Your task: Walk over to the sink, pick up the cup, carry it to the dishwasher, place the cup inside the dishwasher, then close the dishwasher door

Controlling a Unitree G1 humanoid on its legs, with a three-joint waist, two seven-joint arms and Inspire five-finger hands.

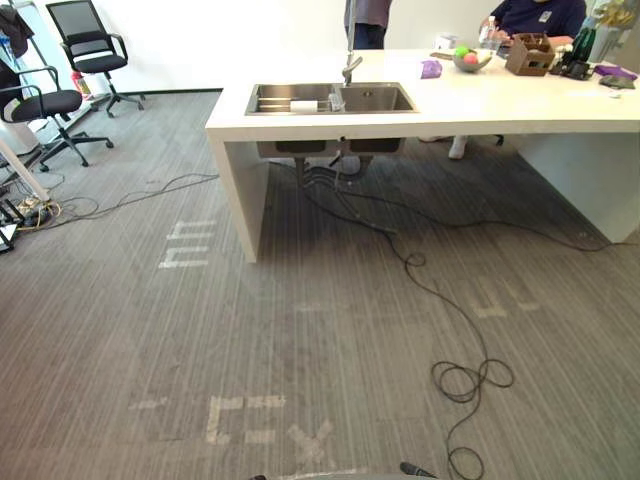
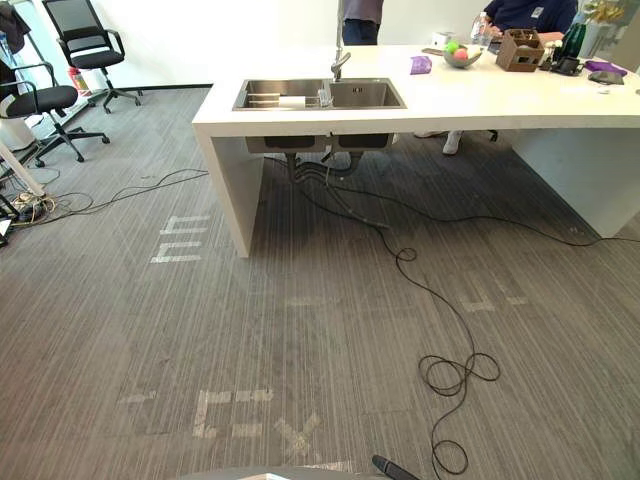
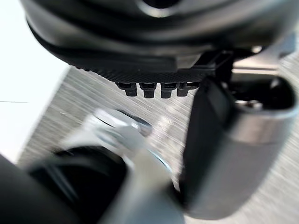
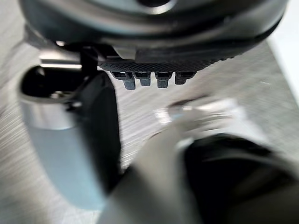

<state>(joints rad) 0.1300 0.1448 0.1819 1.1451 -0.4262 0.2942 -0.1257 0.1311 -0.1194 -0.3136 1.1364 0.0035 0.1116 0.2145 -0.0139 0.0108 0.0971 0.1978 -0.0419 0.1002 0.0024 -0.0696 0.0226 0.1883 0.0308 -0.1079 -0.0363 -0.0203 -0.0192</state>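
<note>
A steel double sink is set in the white counter across the carpet, with a faucet behind it. A small clear cup stands on the divider between the basins, and a white object lies in the left basin. My left hand hangs over the carpet, fingers straight, thumb apart, holding nothing. My right hand hangs the same way, empty, with its thumb out to the side.
Black cables loop across the carpet between me and the counter. Office chairs stand at the far left. Two people are behind the counter, by a fruit bowl and a brown box. Tape marks lie on the floor.
</note>
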